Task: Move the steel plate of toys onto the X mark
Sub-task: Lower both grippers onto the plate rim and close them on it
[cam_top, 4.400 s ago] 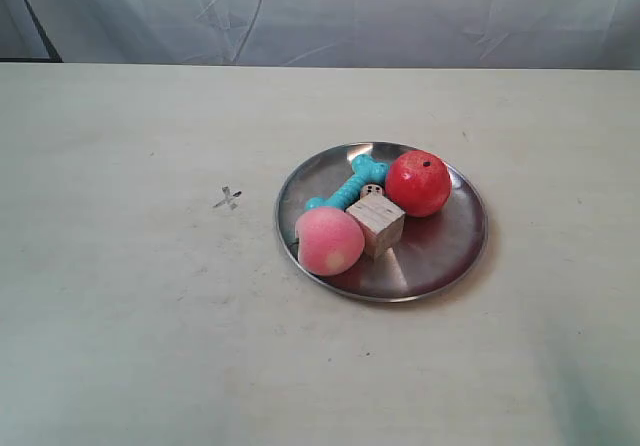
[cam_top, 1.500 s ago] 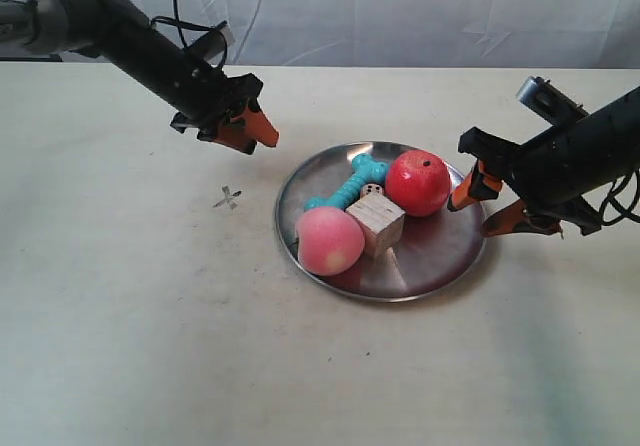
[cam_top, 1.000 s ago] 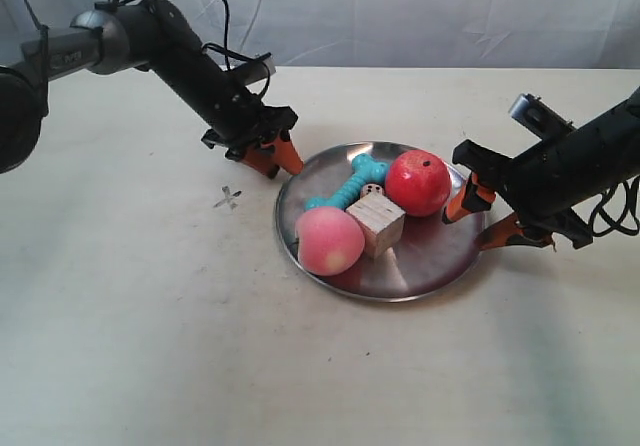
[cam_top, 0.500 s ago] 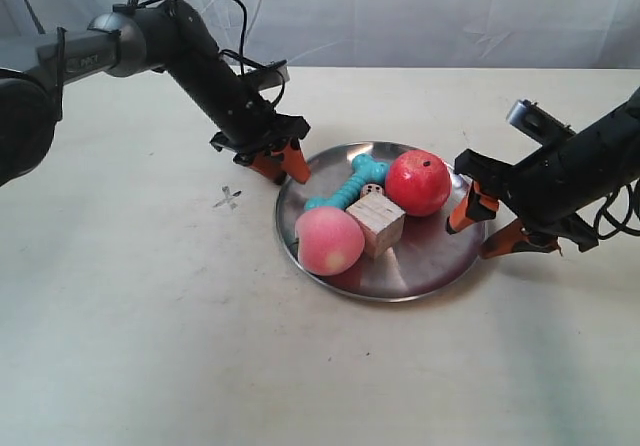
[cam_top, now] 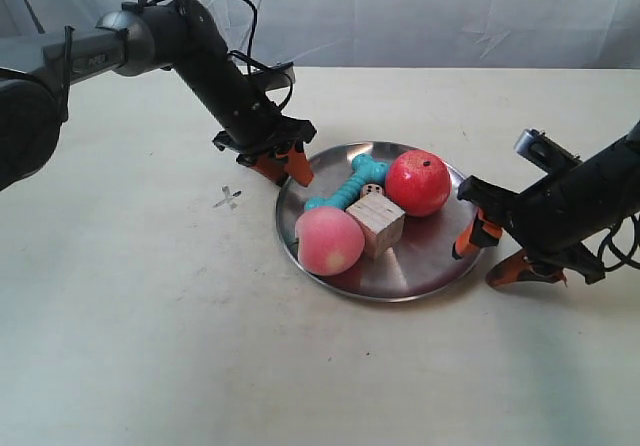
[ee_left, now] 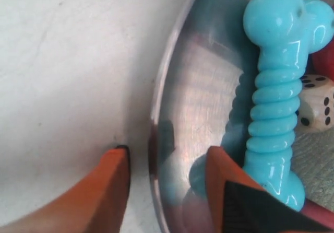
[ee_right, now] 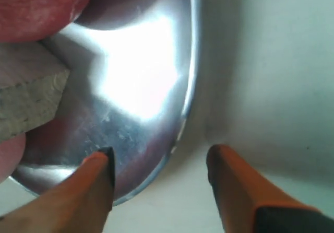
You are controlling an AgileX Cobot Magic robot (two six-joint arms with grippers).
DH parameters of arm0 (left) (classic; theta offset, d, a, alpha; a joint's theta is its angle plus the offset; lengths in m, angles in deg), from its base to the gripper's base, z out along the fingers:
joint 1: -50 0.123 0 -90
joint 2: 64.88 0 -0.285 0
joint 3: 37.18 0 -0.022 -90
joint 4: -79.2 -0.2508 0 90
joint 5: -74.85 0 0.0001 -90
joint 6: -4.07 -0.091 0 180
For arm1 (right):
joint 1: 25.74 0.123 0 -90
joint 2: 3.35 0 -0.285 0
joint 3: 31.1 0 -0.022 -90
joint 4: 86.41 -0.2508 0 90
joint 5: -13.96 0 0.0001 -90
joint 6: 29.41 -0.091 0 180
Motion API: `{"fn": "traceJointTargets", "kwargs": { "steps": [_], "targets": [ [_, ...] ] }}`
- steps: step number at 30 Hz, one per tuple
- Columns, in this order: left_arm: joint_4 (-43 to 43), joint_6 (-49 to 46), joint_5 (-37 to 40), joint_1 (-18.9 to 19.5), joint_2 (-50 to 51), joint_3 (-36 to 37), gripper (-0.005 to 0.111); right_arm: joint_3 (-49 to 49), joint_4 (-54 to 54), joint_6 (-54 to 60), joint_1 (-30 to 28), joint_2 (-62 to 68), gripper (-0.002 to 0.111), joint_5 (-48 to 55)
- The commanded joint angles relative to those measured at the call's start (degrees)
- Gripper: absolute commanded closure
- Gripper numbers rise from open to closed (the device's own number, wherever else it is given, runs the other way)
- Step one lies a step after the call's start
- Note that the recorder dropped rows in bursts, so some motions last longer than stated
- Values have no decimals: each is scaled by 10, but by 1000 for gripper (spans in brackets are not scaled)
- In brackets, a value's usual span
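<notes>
The steel plate (cam_top: 440, 251) lies right of centre, holding a red apple-like ball (cam_top: 417, 183), a pink peach (cam_top: 328, 240), a teal bone (cam_top: 350, 186), a wooden cube (cam_top: 376, 223) and a tiny die (cam_top: 372, 191). The X mark (cam_top: 228, 198) is on the tabletop, left of the plate. My left gripper (cam_top: 285, 171) is open and straddles the plate's far-left rim (ee_left: 156, 113): one finger stands over the table, the other inside by the bone (ee_left: 274, 86). My right gripper (cam_top: 487, 256) is open astride the right rim (ee_right: 190, 86), nothing clamped.
The cream tabletop (cam_top: 150, 316) stretches around the plate. A pale cloth backdrop (cam_top: 400, 16) hangs behind the table's far edge. Cables trail from both arms. In the left wrist view the die (ee_left: 315, 107) sits beside the bone.
Both arms came in from the sides and dropped to the plate. Over the last half second the left gripper edged onto the rim and the right gripper sank lower at the right rim. The plate stayed put.
</notes>
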Motion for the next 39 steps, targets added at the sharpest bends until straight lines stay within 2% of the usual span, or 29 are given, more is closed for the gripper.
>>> {"fn": "traceJointTargets", "kwargs": {
  "steps": [1, 10, 17, 33, 39],
  "targets": [
    [-28, 5, 7, -6, 4, 4, 62, 16, -20, 0, -1, 2, 54, -40],
    [-28, 5, 7, -6, 4, 4, 62, 17, -63, 4, -1, 34, 54, -73],
    [-35, 5, 7, -7, 6, 5, 62, 17, -146, 77, -1, 66, 54, -67],
    [-35, 5, 7, -20, 27, 5, 62, 16, -198, 109, -1, 69, 56, -81],
    [-31, 5, 7, -24, 36, 5, 62, 16, -202, 109, 40, 69, 58, -128]
  ]
}}
